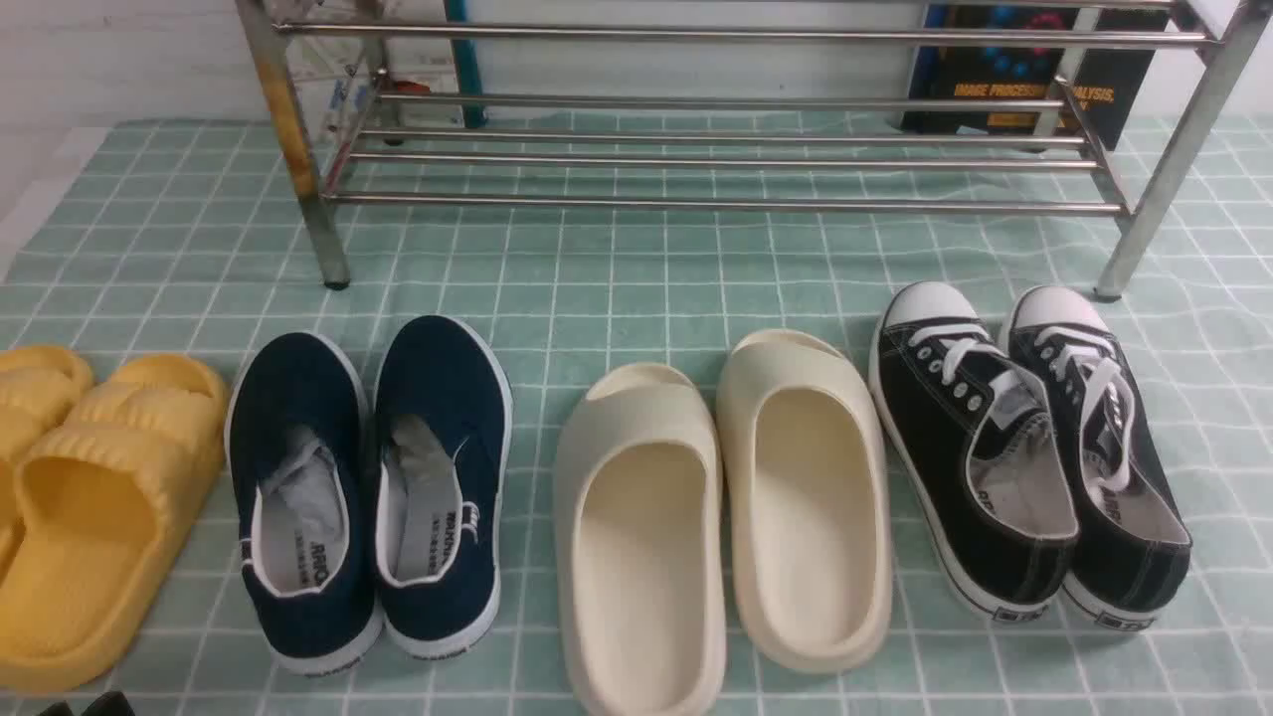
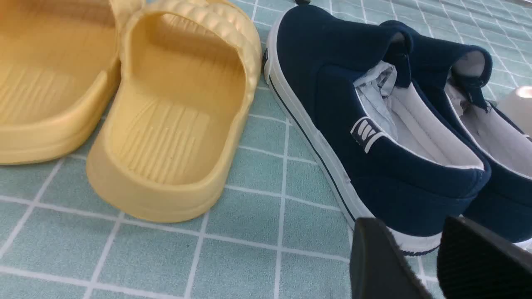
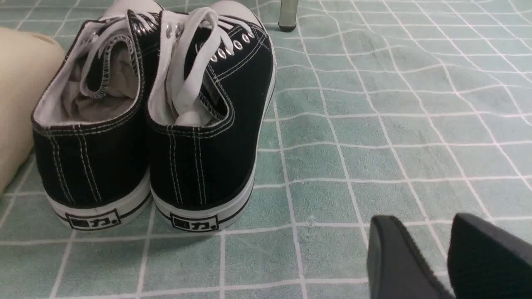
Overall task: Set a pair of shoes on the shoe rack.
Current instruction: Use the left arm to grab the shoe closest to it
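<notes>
Checked green cloth (image 1: pixel 636 278): your left gripper (image 2: pixel 417 236), jaws spread and empty, sits just behind the pair of shoes (image 1: pixel 298 418), which lies on the cloth before the shoe rack (image 1: pixel 716 204); right gripper (image 3: pixel 424 232) is likewise spread and empty. Step in hand, by judgement: the reach. Your next move must straddle a heel wall.

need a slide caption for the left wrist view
Open left gripper facing the heels of the navy slip-on sneakers, yellow slides alongside on green checked cloth.

"IMAGE PROCESSING … ANALYSIS" on dark book cover (image 1: pixel 995 70) behind shoe rack (image 1: pixel 716 206); "回力" on heel labels (image 3: pixel 194 222) of both black lace-up sneakers (image 3: pixel 199 166) before that rack; insole lettering of navy slip-on sneakers (image 1: pixel 298 398) illegible.
</notes>
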Action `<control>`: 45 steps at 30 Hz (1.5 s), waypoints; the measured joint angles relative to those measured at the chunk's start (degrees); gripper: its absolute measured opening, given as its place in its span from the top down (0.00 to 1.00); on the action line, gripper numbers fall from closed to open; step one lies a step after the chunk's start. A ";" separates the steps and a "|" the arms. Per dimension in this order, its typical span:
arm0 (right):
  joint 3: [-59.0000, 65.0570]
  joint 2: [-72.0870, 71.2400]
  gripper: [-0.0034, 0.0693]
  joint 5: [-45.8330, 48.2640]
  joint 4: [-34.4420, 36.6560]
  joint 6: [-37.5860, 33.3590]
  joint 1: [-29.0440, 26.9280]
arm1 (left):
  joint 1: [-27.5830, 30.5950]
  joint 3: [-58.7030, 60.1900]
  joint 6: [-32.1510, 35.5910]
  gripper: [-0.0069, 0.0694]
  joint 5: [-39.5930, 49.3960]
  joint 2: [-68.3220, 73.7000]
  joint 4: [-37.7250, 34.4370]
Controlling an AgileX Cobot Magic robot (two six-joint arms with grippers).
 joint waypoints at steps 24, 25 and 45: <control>0.00 0.00 0.62 0.00 0.00 0.00 0.00 | 0.00 0.00 -18.99 0.60 -8.54 0.00 -39.67; 0.00 0.00 0.62 0.00 0.00 0.00 0.00 | 0.00 0.00 -19.15 0.60 -8.78 0.00 -40.79; 0.00 0.00 0.62 0.00 0.00 0.04 0.00 | 0.00 -29.57 4.00 0.60 6.05 10.12 -30.10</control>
